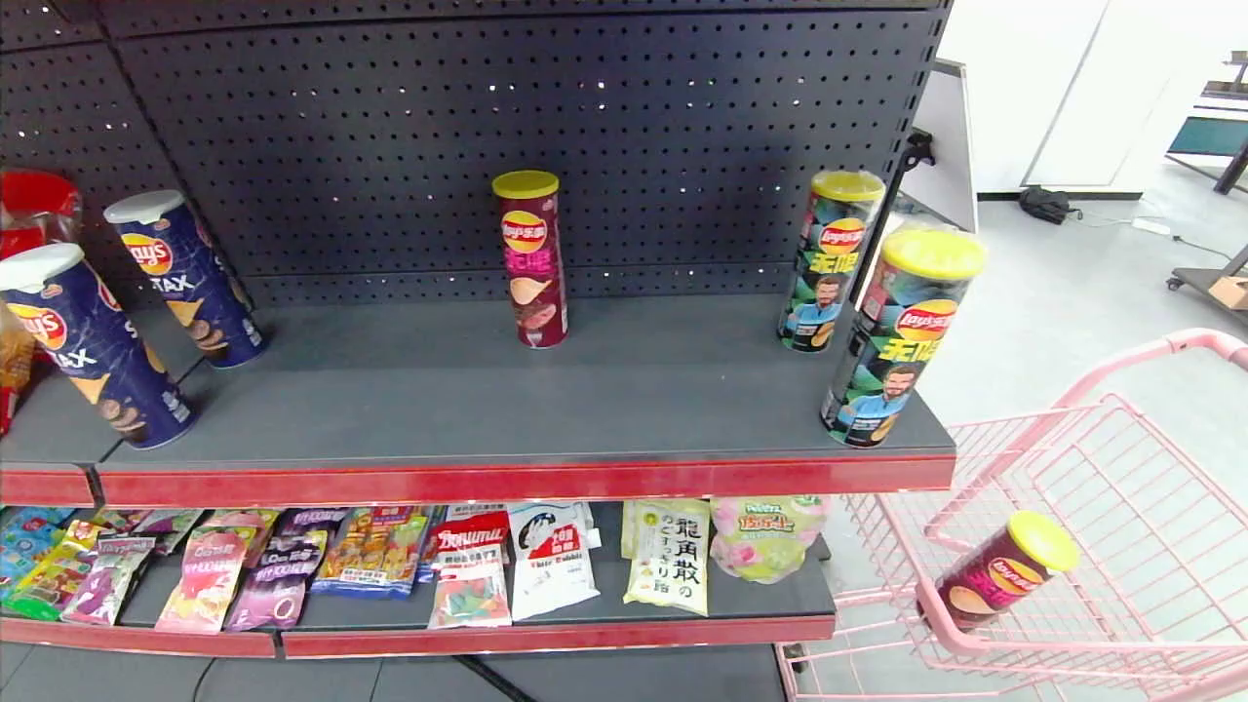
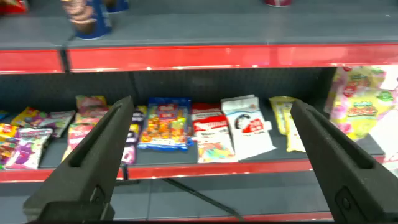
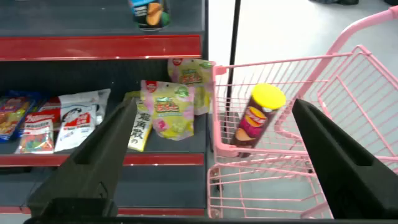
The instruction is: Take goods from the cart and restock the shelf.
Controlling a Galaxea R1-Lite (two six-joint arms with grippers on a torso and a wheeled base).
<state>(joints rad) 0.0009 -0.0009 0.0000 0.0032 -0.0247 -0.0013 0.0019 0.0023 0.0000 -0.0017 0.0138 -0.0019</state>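
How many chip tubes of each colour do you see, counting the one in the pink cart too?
Blue tubes: 2
Dark red tubes: 2
Green tubes: 2
Total: 6

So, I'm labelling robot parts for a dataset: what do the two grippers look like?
The left gripper and right gripper look alike: each has two long, matte dark-grey fingers, wedge-shaped, broad at the base and narrowing to the tips.

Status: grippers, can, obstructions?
Open, empty: left gripper, right gripper. One maroon can leaning in pink cart, unpicked. Cart's wire side between it and right gripper.
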